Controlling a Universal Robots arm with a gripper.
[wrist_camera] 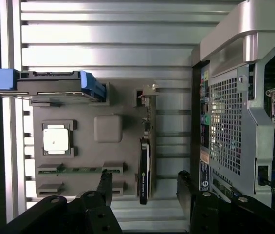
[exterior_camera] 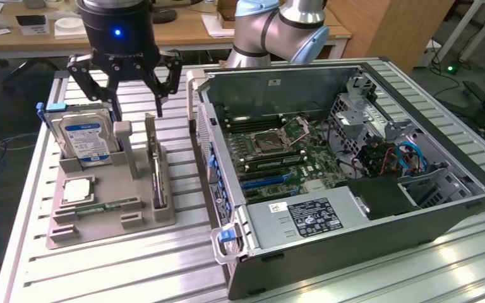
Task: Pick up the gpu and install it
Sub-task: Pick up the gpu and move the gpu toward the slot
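The gpu is a thin dark card standing on edge in a slot along the side of the grey holder tray that is nearest the computer case. In the wrist view the gpu runs as a narrow dark strip. My gripper hangs above the far end of the tray, open, with nothing between its fingers. In the wrist view my gripper has one finger on each side of the card's line, well apart from it.
On the tray stand a silver hard drive with a blue-white label, a square processor and a green memory stick. The open computer case lies at the exterior view's right, its motherboard exposed. A ribbed metal table carries everything.
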